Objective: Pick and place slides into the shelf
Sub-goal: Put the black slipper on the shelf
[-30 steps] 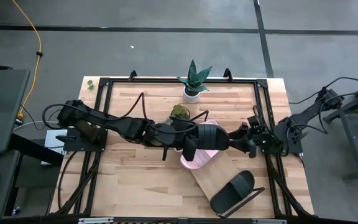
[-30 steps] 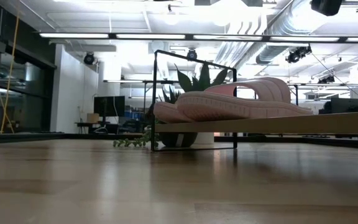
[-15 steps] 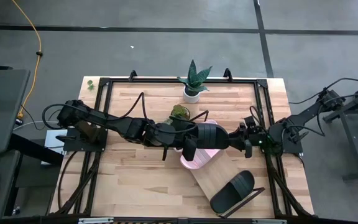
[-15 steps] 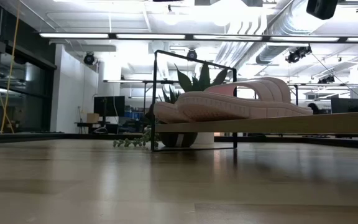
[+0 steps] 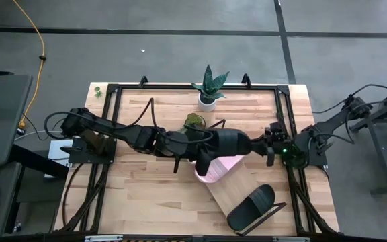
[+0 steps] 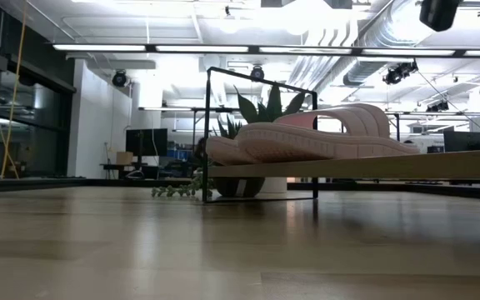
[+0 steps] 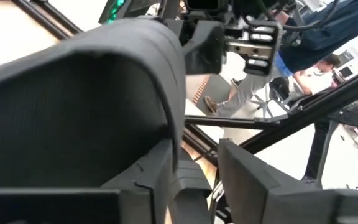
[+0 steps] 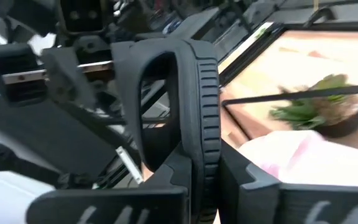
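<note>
High view has the left arm stretched from the left edge of the counter [image 5: 146, 195] out to the middle. Its left pincer [image 7: 194, 168] is letting go of the near end of a black slide [image 5: 230, 142], carried up in the air over the pink pair. The wrist cam shows that slide's thick rim running down between the two dark fingers [image 7: 148, 177]. Matte, rubbery-looking foam, a wide arched strap, ribbed along the edge. On the far end, the right pincer [image 8: 207, 180] looks closed on the same slide, the ribbed rim pinched between its fingers. So I'd guess this is a hand-over, since the open spot on the shelf sits on the right arm's side. Below them, the two light pink slides [image 5: 219, 169] already lie side by side on the upper end of the shelf [image 5: 224, 191]. It's a pale wood plank on thin black wire ends, set at a slant toward the counter's lower right corner. The other black slide [image 5: 252, 207] is parked at the far end of it, which leaves a bare stretch of board between. Potted spiky plant [image 5: 209, 87] at the back is just decor.
</note>
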Action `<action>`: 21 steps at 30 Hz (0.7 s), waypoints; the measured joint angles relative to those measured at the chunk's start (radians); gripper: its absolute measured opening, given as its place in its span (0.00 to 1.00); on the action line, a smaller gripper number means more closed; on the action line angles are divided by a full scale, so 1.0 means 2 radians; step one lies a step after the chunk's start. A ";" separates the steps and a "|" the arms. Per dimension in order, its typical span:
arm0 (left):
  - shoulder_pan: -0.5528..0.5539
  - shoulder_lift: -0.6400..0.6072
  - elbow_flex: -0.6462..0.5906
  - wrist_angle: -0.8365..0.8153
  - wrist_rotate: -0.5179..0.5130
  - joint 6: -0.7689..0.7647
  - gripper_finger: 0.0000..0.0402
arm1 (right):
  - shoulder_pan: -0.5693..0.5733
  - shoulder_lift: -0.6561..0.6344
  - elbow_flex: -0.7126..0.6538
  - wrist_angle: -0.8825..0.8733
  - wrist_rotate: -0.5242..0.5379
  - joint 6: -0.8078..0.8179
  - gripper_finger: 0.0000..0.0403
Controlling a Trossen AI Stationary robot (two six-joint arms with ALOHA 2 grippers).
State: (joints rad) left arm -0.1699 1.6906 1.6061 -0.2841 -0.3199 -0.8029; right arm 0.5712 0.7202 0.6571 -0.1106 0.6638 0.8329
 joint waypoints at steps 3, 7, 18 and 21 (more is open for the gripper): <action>0.000 -0.004 0.000 -0.003 0.000 0.006 0.35 | 0.003 -0.024 0.008 -0.057 0.012 0.016 0.03; 0.000 -0.008 0.000 -0.005 0.000 0.011 0.38 | 0.003 -0.049 0.033 -0.146 0.003 0.041 0.03; 0.000 -0.027 0.000 -0.016 0.030 0.061 0.38 | 0.003 -0.100 0.076 -0.363 -0.151 0.131 0.03; 0.000 -0.037 0.000 -0.030 0.030 0.063 0.38 | 0.004 -0.110 0.076 -0.388 -0.191 0.147 0.04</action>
State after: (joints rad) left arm -0.1707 1.6168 1.6053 -0.3441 -0.2607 -0.6765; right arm 0.5785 0.5006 0.8087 -0.8875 0.2810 1.1271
